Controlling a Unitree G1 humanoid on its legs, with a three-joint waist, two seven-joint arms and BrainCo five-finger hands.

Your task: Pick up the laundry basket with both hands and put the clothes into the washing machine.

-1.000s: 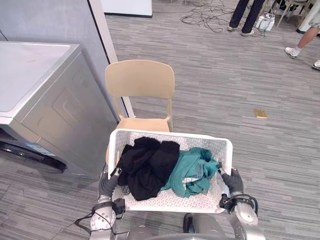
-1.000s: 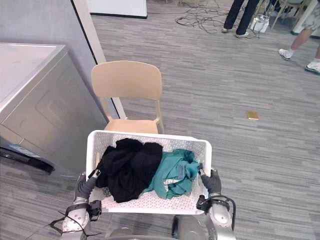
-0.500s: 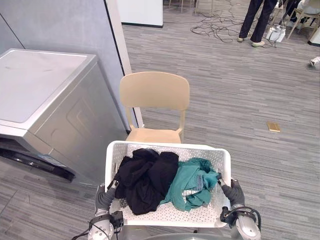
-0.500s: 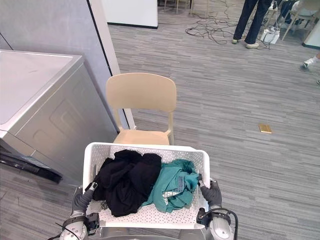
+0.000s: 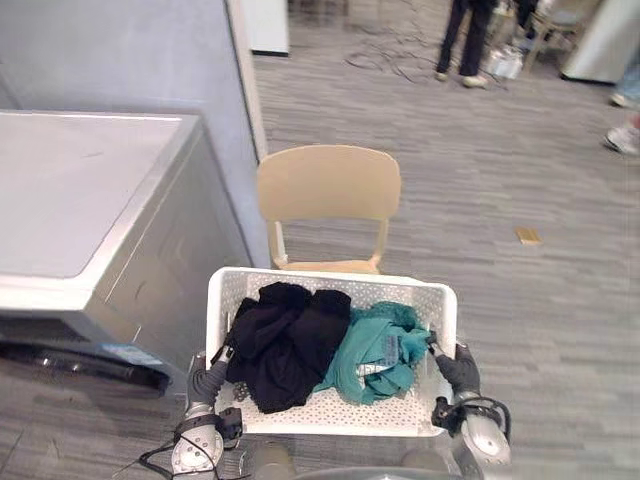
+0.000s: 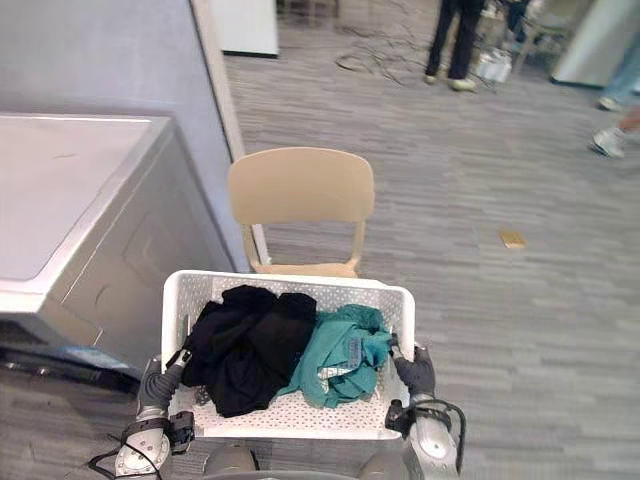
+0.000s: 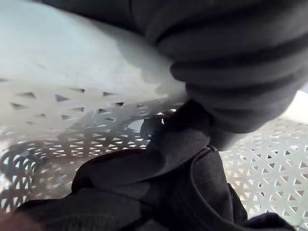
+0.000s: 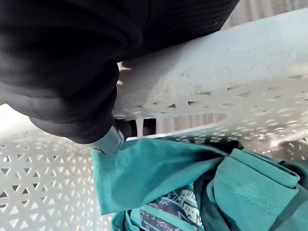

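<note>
- Hands: left hand [image 5: 207, 379] and right hand [image 5: 458, 367] curl over opposite end rims of laundry basket [image 5: 300, 277].
- Load: black clothes [image 5: 285, 340] and teal clothes [image 5: 375, 350] lie inside.
- Step: carry phase, judged. Next move calls for setting basket down on chair, straight ahead [image 5: 328, 185].

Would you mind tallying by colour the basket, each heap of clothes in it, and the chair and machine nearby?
Black clothes heap: 1
Teal clothes heap: 1
White laundry basket: 1
Beige chair: 1
Grey washing machine: 1
Total: 5
</note>
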